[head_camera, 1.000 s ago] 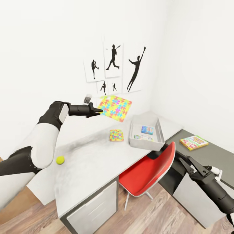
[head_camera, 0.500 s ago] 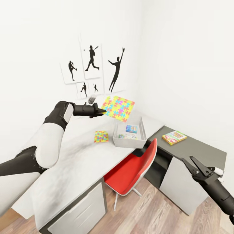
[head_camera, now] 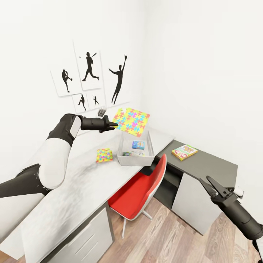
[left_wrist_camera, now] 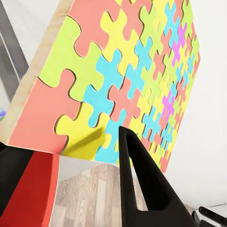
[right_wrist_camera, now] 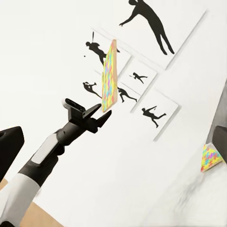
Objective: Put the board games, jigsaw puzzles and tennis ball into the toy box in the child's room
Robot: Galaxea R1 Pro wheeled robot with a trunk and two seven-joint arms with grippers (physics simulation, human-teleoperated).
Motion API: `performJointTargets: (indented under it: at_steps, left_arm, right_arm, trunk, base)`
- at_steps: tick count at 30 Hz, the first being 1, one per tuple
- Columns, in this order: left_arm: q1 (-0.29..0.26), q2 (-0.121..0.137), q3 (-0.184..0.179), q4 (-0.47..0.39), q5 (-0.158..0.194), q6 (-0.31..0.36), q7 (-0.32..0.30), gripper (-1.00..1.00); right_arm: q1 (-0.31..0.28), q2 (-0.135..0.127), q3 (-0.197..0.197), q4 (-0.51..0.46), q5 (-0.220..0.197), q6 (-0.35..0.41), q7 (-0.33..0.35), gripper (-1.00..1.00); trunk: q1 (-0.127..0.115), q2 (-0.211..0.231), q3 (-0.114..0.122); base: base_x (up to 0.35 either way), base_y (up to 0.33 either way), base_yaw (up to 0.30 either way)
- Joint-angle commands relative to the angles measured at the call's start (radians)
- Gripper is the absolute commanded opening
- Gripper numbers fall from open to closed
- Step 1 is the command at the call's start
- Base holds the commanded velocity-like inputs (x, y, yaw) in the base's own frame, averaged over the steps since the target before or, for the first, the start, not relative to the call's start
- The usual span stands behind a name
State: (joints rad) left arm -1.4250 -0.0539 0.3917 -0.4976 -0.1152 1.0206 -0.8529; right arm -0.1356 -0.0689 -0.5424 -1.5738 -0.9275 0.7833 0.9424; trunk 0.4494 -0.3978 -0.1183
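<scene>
Left pincer (head_camera: 111, 126) at the picture's left, closed on one edge of a jigsaw puzzle (head_camera: 131, 121) held tilted in the air above the toy box (head_camera: 126, 159) (the wrist view shows one dark finger (left_wrist_camera: 142, 184) lying across the puzzle's coloured face). Second jigsaw puzzle (head_camera: 104, 155) flat on the pale counter (head_camera: 69, 197), just beside the toy box, which holds two board games (head_camera: 138, 144); red chair (head_camera: 137, 193) tucked below. Third board game (head_camera: 184, 151) on the lower dark counter (head_camera: 208, 164), and right pincer (head_camera: 209, 184) with fingers spread and empty, low over the wood floor (head_camera: 164, 237).
</scene>
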Motion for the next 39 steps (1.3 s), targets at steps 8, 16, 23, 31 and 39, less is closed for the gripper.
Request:
performJointTargets:
  at_steps: [8,16,23,31,39]
  left_arm:
    - [-0.001,-0.001,0.04,-0.001,-0.011,0.005,-0.006,-1.0]
    - [0.001,0.002,0.057,-0.001,-0.013,0.003,0.023,-1.0]
    - [0.001,0.002,0.139,-0.001,-0.012,-0.015,0.15,-1.0]
    - [0.001,-0.009,0.288,0.006,-0.009,-0.092,0.408,-1.0]
    - [0.001,-0.045,0.295,0.01,-0.01,-0.095,0.444,-1.0]
  right_arm:
    - [-0.001,0.0,0.006,0.0,-0.004,0.005,-0.018,1.0]
    - [-0.001,0.0,0.007,0.0,-0.003,0.002,-0.02,1.0]
    - [-0.001,0.0,0.007,0.0,-0.004,0.002,-0.02,1.0]
    - [-0.001,0.0,0.007,0.0,-0.004,0.002,-0.018,1.0]
    - [-0.001,0.0,0.007,0.0,-0.004,0.002,-0.018,1.0]
  trunk:
    - [0.001,-0.002,-0.001]
    - [0.001,-0.002,0.001]
    - [0.001,-0.002,0.004]
    - [0.001,-0.002,0.005]
    - [0.001,-0.002,0.006]
  base:
    - [0.0,-0.153,-0.031]
    - [0.0,-0.082,-0.035]
    - [0.0,-0.088,0.084]
    - [0.0,-0.045,0.068]
    - [0.0,-0.006,0.003]
